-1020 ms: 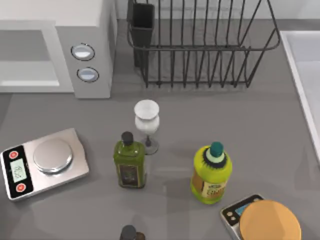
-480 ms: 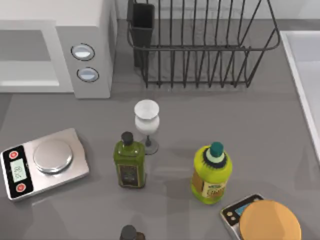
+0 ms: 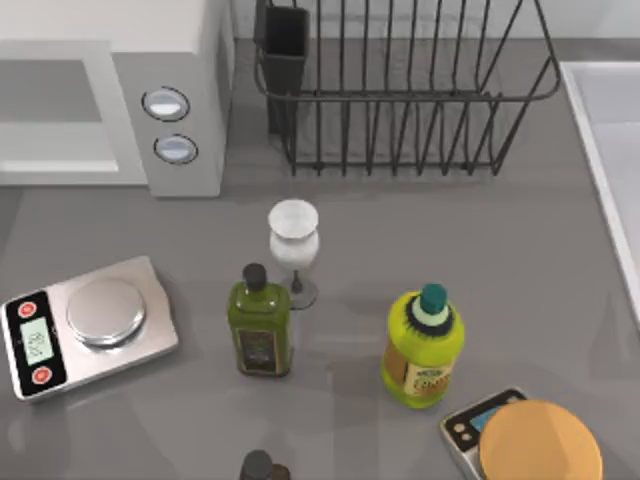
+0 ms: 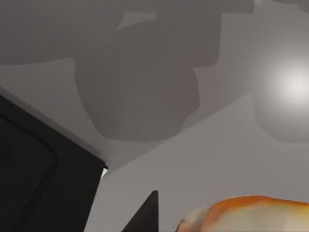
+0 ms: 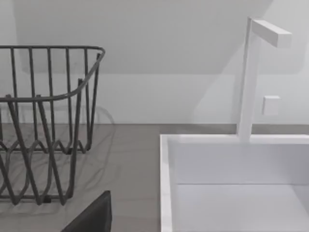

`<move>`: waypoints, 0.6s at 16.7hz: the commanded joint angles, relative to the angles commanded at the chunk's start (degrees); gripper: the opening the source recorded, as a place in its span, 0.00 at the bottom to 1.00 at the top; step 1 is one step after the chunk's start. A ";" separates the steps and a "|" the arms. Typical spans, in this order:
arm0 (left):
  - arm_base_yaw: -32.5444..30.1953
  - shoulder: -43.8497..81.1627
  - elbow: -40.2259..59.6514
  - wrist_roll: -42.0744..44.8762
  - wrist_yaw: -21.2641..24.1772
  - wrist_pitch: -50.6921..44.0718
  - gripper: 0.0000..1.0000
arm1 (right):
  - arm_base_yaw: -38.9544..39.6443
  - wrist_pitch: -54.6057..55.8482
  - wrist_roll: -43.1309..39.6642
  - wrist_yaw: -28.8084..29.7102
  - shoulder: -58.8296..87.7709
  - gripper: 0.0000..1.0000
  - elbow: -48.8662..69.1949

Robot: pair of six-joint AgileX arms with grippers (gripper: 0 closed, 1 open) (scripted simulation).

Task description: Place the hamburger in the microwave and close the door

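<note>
- Your left claw (image 4: 145, 216) shows as a dark pointed bit in the left wrist view. You cannot tell if this claw is open or closed.
- The hamburger (image 4: 246, 215) is just beside that dark bit. It is orange and tan, with a pale edge. You cannot tell if the claw is touching it.
- Past the left claw there is plain grey table (image 4: 203, 159) with big soft shadows on it. A big black shape (image 4: 34, 179) sits on the other side of the claw from the hamburger.
- Your right claw (image 5: 91, 216) shows as a dark bit in the right wrist view. You cannot tell if this one is open or closed either.
- In front of the right claw stands the black wire rack (image 5: 43, 121). Beside the rack is the white sink (image 5: 231, 164) with its tall white tap (image 5: 248, 77).
- From the top view, the microwave (image 3: 180, 40) is at the far left corner of the table. It is white, with two round knobs (image 3: 166, 103) on its grey panel.
- The wire rack stands just to the right of the microwave.
- In the middle of the table stand a white glass (image 3: 294, 240), a green bottle (image 3: 259, 325) and a yellow bottle (image 3: 424, 348) with a teal cap. The glass and the green bottle are close together.
- A silver scale (image 3: 85, 322) lies at the left. Another scale (image 3: 470, 425) at the near right has a big flat orange disc (image 3: 540, 442) on it.
- A dark bottle cap (image 3: 257, 464) peeks in at the near edge.
</note>
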 joint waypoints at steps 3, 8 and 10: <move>0.18 0.30 -0.15 -0.43 0.01 0.72 0.00 | 0.00 0.00 0.00 0.00 0.00 1.00 0.00; 1.24 2.32 -0.33 -8.79 0.96 11.84 0.00 | 0.00 0.00 0.00 0.00 0.00 1.00 0.00; 0.91 4.05 -0.84 -13.69 1.89 19.37 0.00 | 0.00 0.00 0.00 0.00 0.00 1.00 0.00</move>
